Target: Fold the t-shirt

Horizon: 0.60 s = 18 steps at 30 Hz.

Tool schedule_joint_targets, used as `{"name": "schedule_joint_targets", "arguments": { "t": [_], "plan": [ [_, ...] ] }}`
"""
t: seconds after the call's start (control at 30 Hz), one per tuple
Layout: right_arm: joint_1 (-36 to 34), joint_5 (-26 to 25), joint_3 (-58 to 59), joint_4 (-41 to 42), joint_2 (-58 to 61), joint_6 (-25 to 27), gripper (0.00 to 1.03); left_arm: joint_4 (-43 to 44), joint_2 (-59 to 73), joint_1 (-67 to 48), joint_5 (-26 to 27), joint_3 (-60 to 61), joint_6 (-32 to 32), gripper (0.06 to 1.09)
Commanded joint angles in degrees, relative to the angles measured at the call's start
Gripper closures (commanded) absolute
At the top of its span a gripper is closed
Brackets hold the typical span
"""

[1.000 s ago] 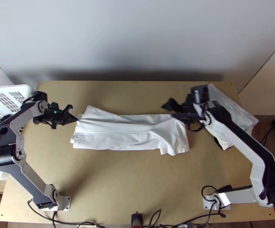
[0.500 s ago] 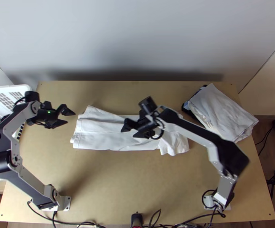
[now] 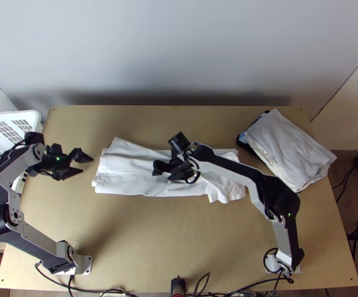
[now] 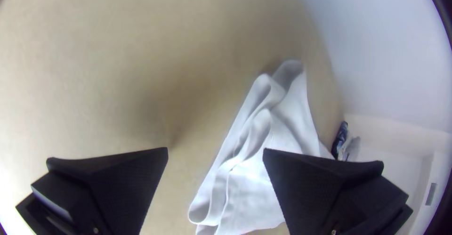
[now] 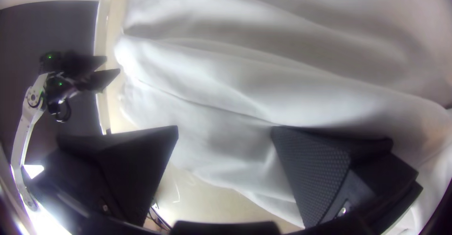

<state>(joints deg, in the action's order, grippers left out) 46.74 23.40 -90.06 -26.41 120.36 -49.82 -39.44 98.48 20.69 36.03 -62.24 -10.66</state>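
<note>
The white t-shirt (image 3: pixel 129 182) lies as a long folded strip across the middle of the table, with creases and a bunched part at its right end. My left gripper (image 3: pixel 83 164) is open beyond the shirt's left end, apart from it. In the left wrist view that gripper (image 4: pixel 215 152) has nothing between its fingers. Over the shirt's middle is my right gripper (image 3: pixel 158 169), its arm covering part of the cloth. The right wrist view has the right gripper (image 5: pixel 225 129) open, close above the creased shirt (image 5: pixel 207 89).
A stack of folded light cloths (image 3: pixel 290 148) lies at the table's back right, with something dark under its left edge. A white slatted basket (image 3: pixel 10 129) stands at the left edge. Cables (image 3: pixel 238 289) run along the near edge.
The right gripper has swung left from the shirt's right end to over its middle, uncovering the cloth stack. The left gripper has drawn back left from the shirt and opened.
</note>
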Motion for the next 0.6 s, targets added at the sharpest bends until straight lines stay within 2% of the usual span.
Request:
{"name": "schedule_joint_targets", "arguments": {
  "t": [0.0, 0.07, 0.23, 0.37, 0.57],
  "plan": [
    [0.4, -1.0, -0.3, 0.1, 0.5, 0.3, 0.10, -3.0, -0.1, -3.7, 5.5, 4.5, 2.6, 0.11],
    [0.4, -1.2, -0.2, 0.1, 0.5, 0.3, 0.10, -3.2, -0.2, -5.0, 6.8, 5.0, 2.6, 0.11],
    [0.4, -1.5, -0.3, 0.1, 0.1, 0.2, 0.10, -2.5, 1.3, -6.7, 14.6, 5.9, 2.7, 0.11],
    [0.4, -1.6, -0.4, 0.1, -0.4, 0.3, 0.10, 0.8, 3.7, -10.1, 15.2, 5.2, 1.7, 0.11],
    [0.3, -1.6, 0.9, 0.1, -2.2, 0.3, 0.10, 10.7, 6.4, -15.2, 15.7, 3.7, -6.6, 0.11]
  ]
}}
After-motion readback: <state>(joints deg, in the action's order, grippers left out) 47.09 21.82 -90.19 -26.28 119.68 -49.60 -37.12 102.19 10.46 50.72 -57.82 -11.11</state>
